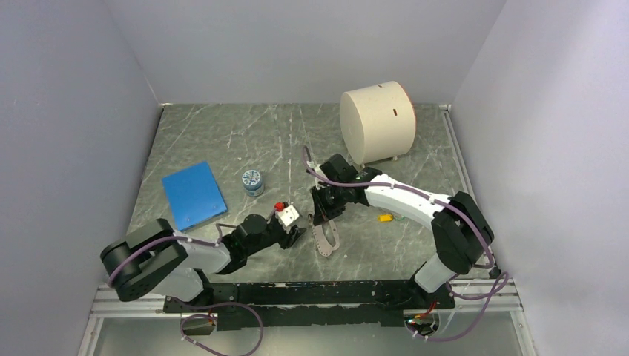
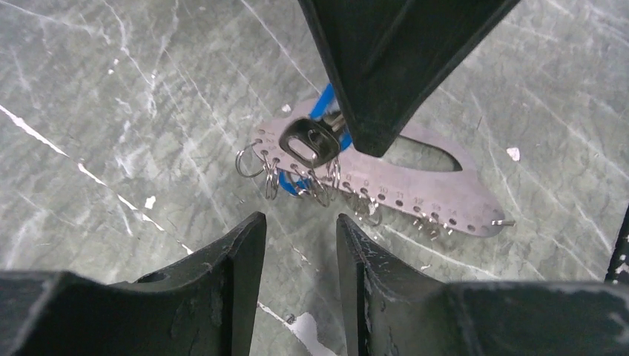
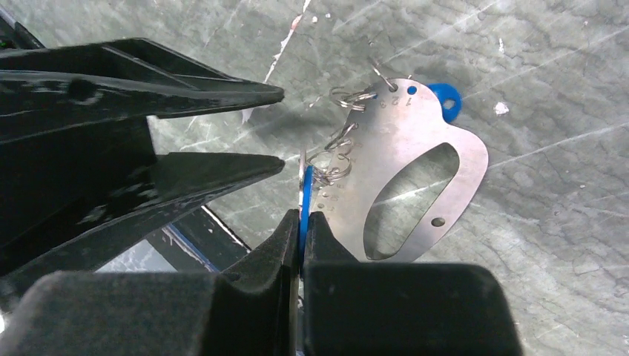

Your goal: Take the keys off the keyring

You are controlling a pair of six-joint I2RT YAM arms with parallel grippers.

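Note:
The keyring is a flat grey metal plate with an oval opening, numbered holes and small wire rings along one edge. It hangs above the table from my right gripper and shows in the left wrist view. My right gripper is shut on the thin blue head of a key at the plate's ringed edge; it also shows in the left wrist view. My left gripper is open and empty, just short of the rings. A yellow key and a green key lie loose to the right.
A small round blue-patterned jar and a flat blue box sit to the left. A large beige cylinder stands at the back right. A small white scrap lies beyond the plate. Grey walls close in the table.

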